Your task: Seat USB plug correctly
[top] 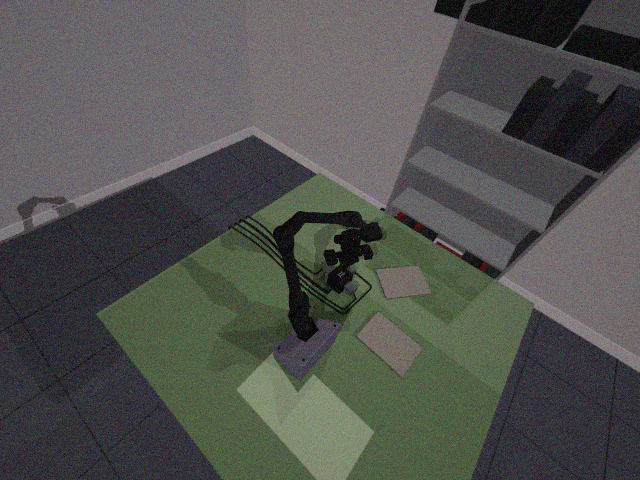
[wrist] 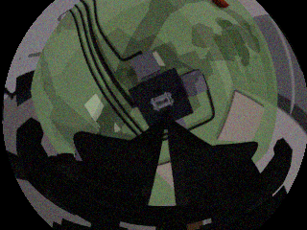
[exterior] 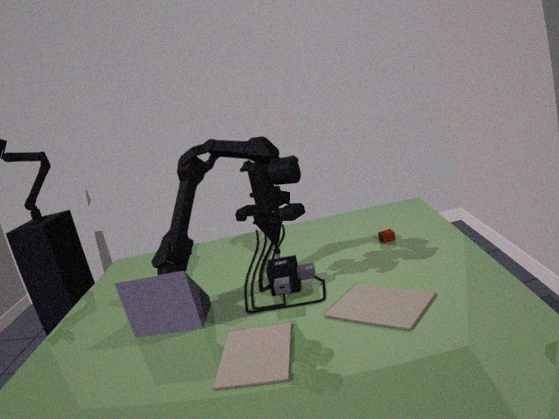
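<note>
- Pincer (top: 339,265) (exterior: 276,243) (wrist: 166,123) clenched on the USB plug (exterior: 276,253), long axis roughly upright.
- Plug directly below fingertips, apparently just over the power cube (top: 336,283) (exterior: 286,273) (wrist: 144,96); exact offset from socket (exterior: 280,262) (wrist: 162,101) unclear.
- Likely next: facing matched, then straight down.

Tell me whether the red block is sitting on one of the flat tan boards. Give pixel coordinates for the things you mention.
No, the red block (exterior: 386,236) rests on the green table top (exterior: 469,374).

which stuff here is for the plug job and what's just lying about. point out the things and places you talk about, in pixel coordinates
For the job:
- gripper (exterior: 276,244), shut on the USB plug (exterior: 276,253)
- power cube (top: 339,279) (exterior: 283,271) (wrist: 160,98)

Just lying about:
- two flat tan panels (top: 403,282) (exterior: 255,353) (wrist: 242,116)
- small red block (exterior: 386,236) (wrist: 220,3)
</note>
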Controlling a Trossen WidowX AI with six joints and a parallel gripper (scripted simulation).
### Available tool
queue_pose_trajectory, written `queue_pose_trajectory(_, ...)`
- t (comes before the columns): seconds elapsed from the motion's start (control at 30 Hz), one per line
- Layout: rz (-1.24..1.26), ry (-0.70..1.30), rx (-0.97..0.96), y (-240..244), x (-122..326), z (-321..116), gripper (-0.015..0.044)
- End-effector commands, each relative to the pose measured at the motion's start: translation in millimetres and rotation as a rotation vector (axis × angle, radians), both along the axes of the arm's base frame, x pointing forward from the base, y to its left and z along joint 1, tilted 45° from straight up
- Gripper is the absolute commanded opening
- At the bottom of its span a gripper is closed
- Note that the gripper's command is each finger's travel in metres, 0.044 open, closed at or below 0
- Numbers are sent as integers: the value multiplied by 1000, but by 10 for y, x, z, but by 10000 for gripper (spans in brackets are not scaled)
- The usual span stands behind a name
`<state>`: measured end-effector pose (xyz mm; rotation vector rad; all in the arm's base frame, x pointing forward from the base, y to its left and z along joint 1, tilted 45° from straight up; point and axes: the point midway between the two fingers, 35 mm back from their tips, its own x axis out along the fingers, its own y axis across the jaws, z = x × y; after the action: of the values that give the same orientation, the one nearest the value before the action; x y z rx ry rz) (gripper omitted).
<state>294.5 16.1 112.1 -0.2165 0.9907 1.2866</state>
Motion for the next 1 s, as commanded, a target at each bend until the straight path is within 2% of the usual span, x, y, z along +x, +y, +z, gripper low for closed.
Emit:
queue_pose_trajectory(0.0, 73, -72, 5, 0, 0, -2, 0)
queue_pose_trajectory(0.67, 444, -434, 30, 0, 0, -2, 0)
queue_pose_trajectory(0.97, 457, -447, 31, 0, 0, -2, 0)
